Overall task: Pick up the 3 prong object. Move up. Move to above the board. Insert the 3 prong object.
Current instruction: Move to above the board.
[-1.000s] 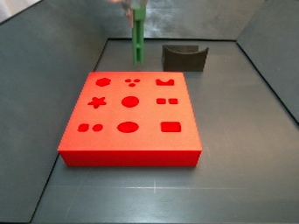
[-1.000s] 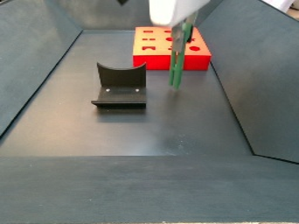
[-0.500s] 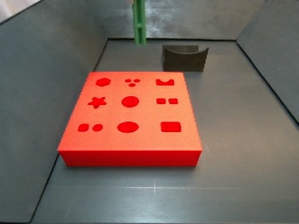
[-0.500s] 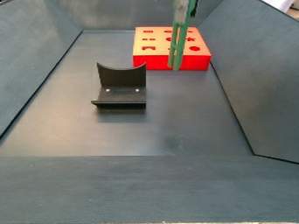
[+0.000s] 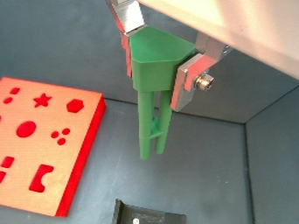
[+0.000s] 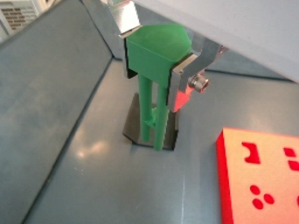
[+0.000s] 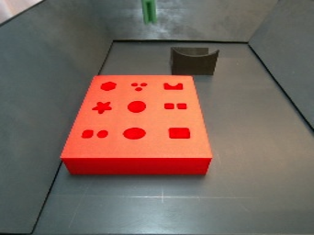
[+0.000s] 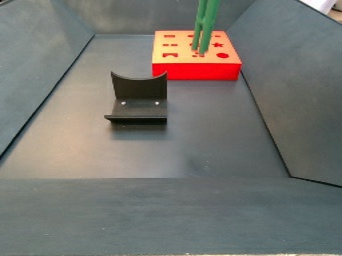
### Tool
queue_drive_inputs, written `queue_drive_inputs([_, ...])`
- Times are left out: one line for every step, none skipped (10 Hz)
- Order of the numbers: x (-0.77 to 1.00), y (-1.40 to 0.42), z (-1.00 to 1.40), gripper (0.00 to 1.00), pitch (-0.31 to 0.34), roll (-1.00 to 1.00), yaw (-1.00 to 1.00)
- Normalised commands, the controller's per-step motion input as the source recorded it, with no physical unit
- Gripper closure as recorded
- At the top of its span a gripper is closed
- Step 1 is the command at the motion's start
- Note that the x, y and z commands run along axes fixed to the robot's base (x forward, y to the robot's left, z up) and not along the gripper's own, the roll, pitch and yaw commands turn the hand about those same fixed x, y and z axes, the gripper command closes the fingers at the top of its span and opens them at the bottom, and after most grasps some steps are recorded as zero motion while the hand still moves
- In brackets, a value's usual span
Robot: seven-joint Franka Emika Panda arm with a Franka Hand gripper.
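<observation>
The 3 prong object [image 5: 155, 79] is a slim green peg with a blocky head. My gripper [image 5: 158, 54] is shut on its head, a silver finger on each side, as both wrist views show [image 6: 158, 61]. The peg hangs upright, high above the floor, prongs down. In the side views only its lower part shows at the top edge [image 7: 150, 9] [image 8: 206, 25]; the gripper itself is out of frame there. The red board [image 7: 157, 119] lies flat on the floor with its shaped cutouts up. It also shows in the other views [image 8: 201, 68] [image 5: 73, 153] [image 6: 239, 188], off to one side of the peg.
The dark fixture [image 7: 194, 60] stands behind the board, near the back wall. It also shows in a side view [image 8: 136, 97] and below the hanging peg in a wrist view [image 6: 149, 131]. Grey sloping walls enclose the floor.
The gripper has lifted the peg straight up. It hung just above the floor beside the fixture; now only its lower end shows at the top of the side views.
</observation>
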Motion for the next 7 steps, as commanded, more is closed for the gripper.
queue_drive_inputs([0.02, 0.04, 0.39, 1.0, 0.101, 0.04, -0.03])
queue_drive_inputs([0.02, 0.03, 0.27, 1.0, 0.102, 0.04, -0.03])
queue_drive_inputs([0.08, -1.0, 0.17, 1.0, 0.121, 0.0, -1.0])
queue_drive_inputs([0.08, -1.0, 0.17, 1.0, 0.121, 0.0, -1.0])
queue_drive_inputs([0.08, -1.0, 0.17, 1.0, 0.13, 0.0, -1.0])
queue_drive_inputs([0.08, -1.0, 0.18, 1.0, 0.137, -0.01, -1.0])
queue_drive_inputs([0.09, -1.0, 0.18, 1.0, 0.147, -0.01, -1.0])
